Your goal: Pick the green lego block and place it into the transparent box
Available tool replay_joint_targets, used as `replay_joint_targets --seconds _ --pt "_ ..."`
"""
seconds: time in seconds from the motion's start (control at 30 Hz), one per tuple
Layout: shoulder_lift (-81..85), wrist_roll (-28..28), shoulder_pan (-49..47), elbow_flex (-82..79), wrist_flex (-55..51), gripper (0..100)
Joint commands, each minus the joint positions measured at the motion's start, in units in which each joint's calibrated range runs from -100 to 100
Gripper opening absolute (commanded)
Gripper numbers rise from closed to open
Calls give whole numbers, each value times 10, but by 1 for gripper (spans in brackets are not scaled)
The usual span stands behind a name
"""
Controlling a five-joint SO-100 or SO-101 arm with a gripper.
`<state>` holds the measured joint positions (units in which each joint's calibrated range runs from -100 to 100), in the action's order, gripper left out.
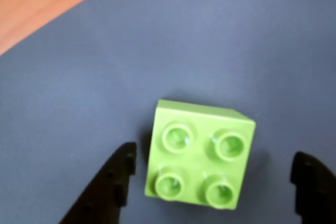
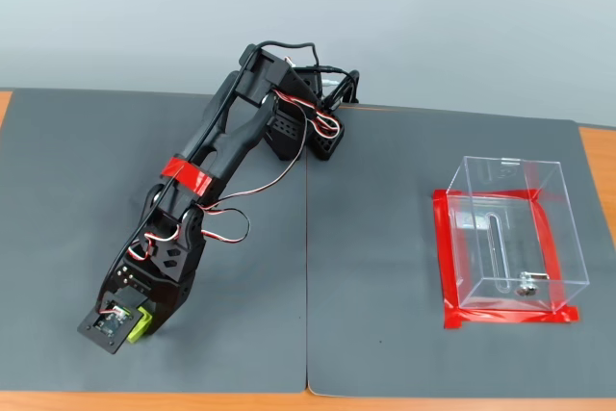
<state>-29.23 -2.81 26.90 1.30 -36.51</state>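
Straddling the green block (image 1: 199, 155), the gripper (image 1: 218, 182) is standing with its two black fingers spread apart, one at each side of the brick, and neither pad is touching it in the wrist view. The left finger (image 1: 113, 182) is sitting just beside the block's left wall, while the right finger (image 1: 314, 187) is hanging well clear of the right wall, so the brick is lying off-centre in the gap. That is the first risk: if the jaws close from here, the near finger is likely to reach the brick first and push it sideways across the dark mat (image 1: 157, 51) before the far one arrives. The block is also sitting slightly turned against the line of the fingers, so a squeeze may catch a corner and spin it, or pinch it crooked. Only the tips are showing, and how low they are reaching down the brick's sides cannot be told; a shallow grip on smooth plastic may let it slip during the lift.

In the fixed view the arm is stretched toward the front left of the mat, the block (image 2: 144, 322) showing as a sliver of green at the gripper (image 2: 135, 326). The clear box (image 2: 539, 190) is standing well apart at the right, ringed with red tape (image 2: 445, 267). A long swing is waiting, and the box's thin walls are hard to see, so a weakly held brick may drop short or clip the rim.
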Motion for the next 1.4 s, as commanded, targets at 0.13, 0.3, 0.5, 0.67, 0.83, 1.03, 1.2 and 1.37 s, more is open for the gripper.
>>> replay_joint_targets --seconds 0.13,0.3,0.5,0.67,0.83,1.03,1.2,1.37 --pt "9 0 4 25 1 33" --pt "11 0 4 22 1 33" --pt "11 -2 4 22 1 19" --pt "11 -2 4 22 1 11" --pt "11 -2 4 22 1 7" --pt "19 -2 4 22 1 7" --pt "76 -2 1 15 -13 7" --pt "177 2 -10 -29 -37 7"
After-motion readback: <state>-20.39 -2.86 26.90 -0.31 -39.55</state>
